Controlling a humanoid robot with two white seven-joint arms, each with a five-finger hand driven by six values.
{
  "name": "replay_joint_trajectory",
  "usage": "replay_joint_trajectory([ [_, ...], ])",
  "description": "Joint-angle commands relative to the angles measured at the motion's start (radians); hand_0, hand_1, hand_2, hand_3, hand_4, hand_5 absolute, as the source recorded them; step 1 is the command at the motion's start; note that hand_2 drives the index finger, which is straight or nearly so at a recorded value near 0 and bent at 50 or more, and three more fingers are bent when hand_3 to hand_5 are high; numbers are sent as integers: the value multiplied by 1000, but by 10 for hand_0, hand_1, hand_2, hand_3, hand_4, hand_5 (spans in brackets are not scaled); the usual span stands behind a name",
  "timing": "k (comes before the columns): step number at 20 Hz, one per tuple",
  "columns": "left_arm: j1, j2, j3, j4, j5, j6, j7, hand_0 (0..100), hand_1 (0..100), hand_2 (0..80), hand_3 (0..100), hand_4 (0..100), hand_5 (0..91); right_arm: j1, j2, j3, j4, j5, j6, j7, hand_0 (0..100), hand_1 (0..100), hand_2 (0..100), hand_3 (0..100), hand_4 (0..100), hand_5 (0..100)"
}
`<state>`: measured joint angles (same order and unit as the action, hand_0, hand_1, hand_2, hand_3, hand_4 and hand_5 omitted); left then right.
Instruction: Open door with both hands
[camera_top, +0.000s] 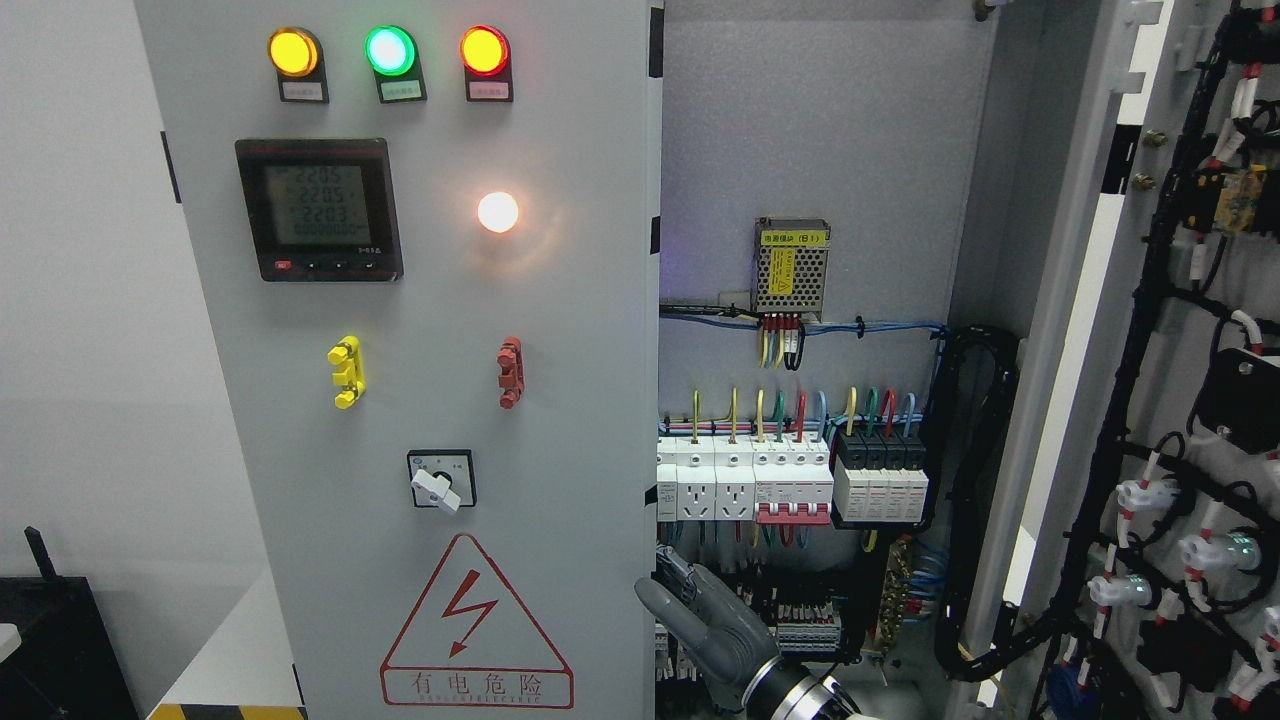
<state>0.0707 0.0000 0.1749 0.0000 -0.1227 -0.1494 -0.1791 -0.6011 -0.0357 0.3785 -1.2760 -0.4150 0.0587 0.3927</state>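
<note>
The grey electrical cabinet has two doors. The left door (420, 400) is closed and carries four lit lamps, a meter (318, 210), yellow and red handles and a rotary switch. The right door (1180, 400) is swung wide open at the right, with its wired back side showing. My right hand (668, 590) comes up from the bottom edge right of the middle. It is at the left door's right edge, low down. Its fingers (678, 572) are stretched out just inside the edge, and its thumb lies over the door's front. The left arm is out of view.
Inside the open cabinet are a power supply (791, 265), a row of breakers and sockets (790, 480), and black cable bundles (975, 500). A white wall is at the left, with a dark object (50, 640) at the lower left.
</note>
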Motion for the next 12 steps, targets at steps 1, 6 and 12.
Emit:
replay_joint_trajectory([
  [1,0,-34,0,9,0,1,0,120,389,0,0,0,0,-6,0,0,1,-2,0,-9,120,389,0,0,0,0],
  [6,1,-34,0,8,0,-1,0,120,389,0,0,0,0,3,0,0,-13,-5,-2,-8,120,389,0,0,0,0],
  [12,0,-34,0,9,0,1,0,120,389,0,0,0,0,52,-12,13,-97,-54,-4,-8,120,389,0,0,0,0],
])
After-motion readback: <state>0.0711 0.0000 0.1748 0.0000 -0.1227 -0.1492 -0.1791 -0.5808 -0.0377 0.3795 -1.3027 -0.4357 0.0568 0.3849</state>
